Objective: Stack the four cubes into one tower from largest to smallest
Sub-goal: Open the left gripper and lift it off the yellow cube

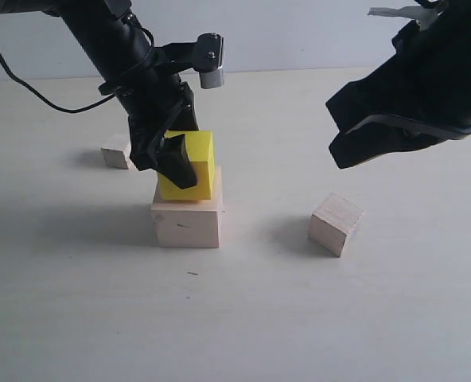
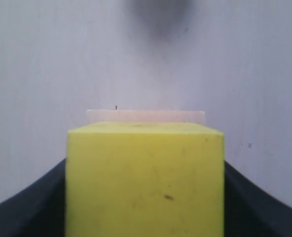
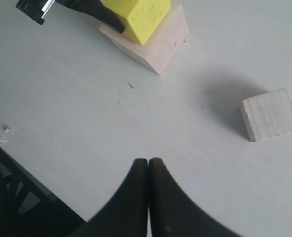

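Left fingers [image 1: 178,163] clasp the yellow cube [image 1: 200,157] by its sides atop the large wood cube [image 1: 186,224]; right fingers [image 3: 136,197] pressed together, empty.

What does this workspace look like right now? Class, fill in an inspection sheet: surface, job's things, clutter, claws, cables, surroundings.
Surface: pale table, bare apart from a tiny dark speck in front of the stack.
Job's things: yellow cube resting on the large wood cube; medium wood cube alone to the right; small wood cube behind, on the left.
Clutter: nothing seen.
Claws: left claw closed on the yellow cube's sides; right claw shut, empty, raised above the table.
Cables: black cable trailing from the left arm at the back left.
Surroundings: plain pale wall behind the table.
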Controlling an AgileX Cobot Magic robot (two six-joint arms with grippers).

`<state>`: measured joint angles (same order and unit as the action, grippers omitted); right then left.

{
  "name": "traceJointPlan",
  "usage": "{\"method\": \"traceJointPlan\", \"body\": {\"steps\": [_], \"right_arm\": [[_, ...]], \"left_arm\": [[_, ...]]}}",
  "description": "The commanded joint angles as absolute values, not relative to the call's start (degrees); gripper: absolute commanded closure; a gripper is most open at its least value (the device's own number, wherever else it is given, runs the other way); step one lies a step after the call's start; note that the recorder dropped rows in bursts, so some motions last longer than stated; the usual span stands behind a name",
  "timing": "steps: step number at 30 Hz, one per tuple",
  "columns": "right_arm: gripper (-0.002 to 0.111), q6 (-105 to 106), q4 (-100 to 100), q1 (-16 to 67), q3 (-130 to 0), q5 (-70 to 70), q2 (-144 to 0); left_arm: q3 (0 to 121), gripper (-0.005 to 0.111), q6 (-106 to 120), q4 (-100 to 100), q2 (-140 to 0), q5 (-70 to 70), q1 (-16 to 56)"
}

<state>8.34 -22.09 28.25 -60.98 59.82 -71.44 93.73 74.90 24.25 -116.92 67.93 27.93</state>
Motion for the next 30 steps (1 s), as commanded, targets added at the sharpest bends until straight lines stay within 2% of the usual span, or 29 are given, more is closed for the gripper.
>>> {"method": "traceJointPlan", "body": {"steps": [1, 7, 13, 30], "right_arm": [[0.108, 8.4, -21.9, 28.3, -60.9, 59.7, -70.7], [0.108, 8.4, -21.9, 28.3, -60.9, 59.7, -70.7], [0.108, 8.4, -21.9, 28.3, -60.9, 59.7, -70.7], [0.108, 8.6, -21.9, 28.3, -60.9, 59.4, -70.7]], "left_arm": [[94.2, 0.044, 74.5, 25.3, -116.7, 68.3, 28.1], [94.2, 0.042, 74.5, 24.8, -116.7, 68.4, 28.1], [94.2, 0.027, 74.5, 25.5, -116.7, 67.5, 28.1], [94.2, 0.027, 72.8, 24.2, -110.4, 68.4, 28.0]]}}
